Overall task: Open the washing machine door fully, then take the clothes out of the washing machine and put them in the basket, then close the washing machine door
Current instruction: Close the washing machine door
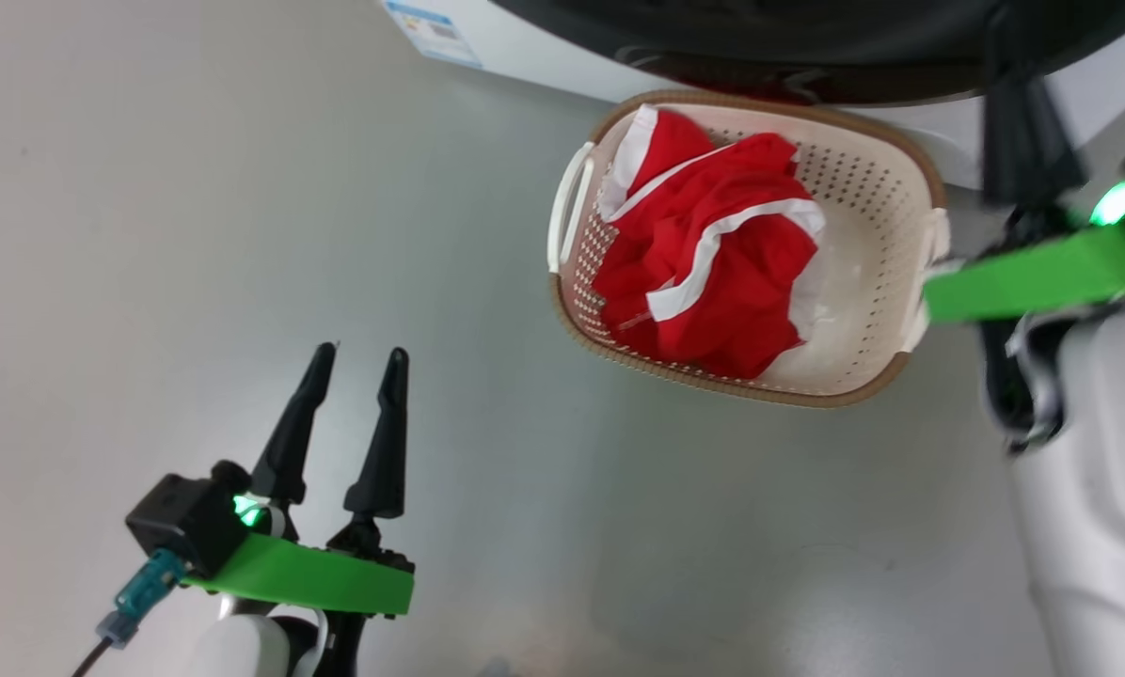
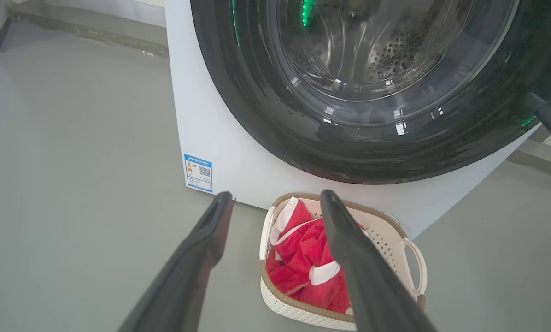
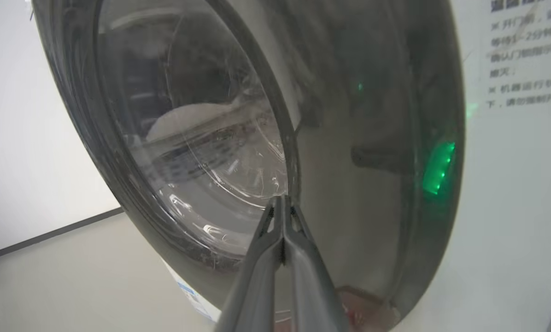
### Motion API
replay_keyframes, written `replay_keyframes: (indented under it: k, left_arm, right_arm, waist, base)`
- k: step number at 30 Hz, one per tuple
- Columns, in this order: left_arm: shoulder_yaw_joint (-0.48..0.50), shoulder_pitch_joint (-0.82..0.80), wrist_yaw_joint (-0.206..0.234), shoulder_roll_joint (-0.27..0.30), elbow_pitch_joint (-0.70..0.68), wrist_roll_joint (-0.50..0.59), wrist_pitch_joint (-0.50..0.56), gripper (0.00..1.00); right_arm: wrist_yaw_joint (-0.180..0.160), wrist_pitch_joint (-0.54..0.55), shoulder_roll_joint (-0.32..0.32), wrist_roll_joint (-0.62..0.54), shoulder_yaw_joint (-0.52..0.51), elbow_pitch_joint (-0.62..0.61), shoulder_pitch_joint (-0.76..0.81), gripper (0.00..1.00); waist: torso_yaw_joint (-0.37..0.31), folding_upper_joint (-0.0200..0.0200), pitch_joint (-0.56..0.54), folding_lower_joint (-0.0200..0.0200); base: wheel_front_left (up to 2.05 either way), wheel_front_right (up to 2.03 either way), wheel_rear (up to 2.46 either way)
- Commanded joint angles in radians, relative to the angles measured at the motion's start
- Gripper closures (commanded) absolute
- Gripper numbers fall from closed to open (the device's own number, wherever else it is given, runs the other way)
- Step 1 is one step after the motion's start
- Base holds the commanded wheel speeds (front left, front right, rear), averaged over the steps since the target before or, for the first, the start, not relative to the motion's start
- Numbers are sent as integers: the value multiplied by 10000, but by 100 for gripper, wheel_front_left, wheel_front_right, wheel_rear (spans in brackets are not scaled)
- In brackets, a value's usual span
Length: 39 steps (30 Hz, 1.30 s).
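The red clothes [image 1: 722, 273] with white trim lie bunched inside the cream basket [image 1: 868, 188], which stands on the floor right before the white washing machine [image 1: 562, 66]. The washing machine door [image 2: 266, 120] lies against the machine's front; I cannot tell whether it is latched. My right gripper [image 3: 282, 199] is shut, with nothing between its fingers, and its tips are clear of the door [image 3: 372, 138], in front of the right part of its black rim. My left gripper [image 1: 360, 353] hangs open and empty over the floor, left of the basket [image 2: 395, 235] and the clothes [image 2: 298, 258].
Bare grey floor [image 1: 196, 235] spreads left of and in front of the basket. A blue label [image 2: 198, 173] marks the machine's lower left corner. My right forearm [image 1: 1089, 489] with its green band stands just right of the basket.
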Motion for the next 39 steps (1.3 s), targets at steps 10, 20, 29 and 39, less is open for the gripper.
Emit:
replay_keyframes:
  k: [10,20,29,39]
  left_arm:
    - [1029,250,-52,260,77,734,-92,0]
    - [1524,787,-52,392,181,1146,-92,0]
    - [1912,1435,-52,692,82,1245,-92,0]
    - [2371,2160,-52,731,-49,1334,-92,0]
  right_arm:
    - [-11,-51,308,358,1174,-400,2074,0]
    - [-11,-51,315,802,1460,-760,3570,0]
    - [-11,-51,316,989,1255,-821,4363,0]
    - [-11,-51,317,1022,833,-850,5352,0]
  waist:
    - [-1172,0,-1008,0]
    - [-2446,0,-1964,0]
    - [-3495,0,-2688,0]
    - [-4169,0,-3415,0]
  base:
    - [0,0,0]
    - [0,0,0]
    - [0,0,0]
    - [0,0,0]
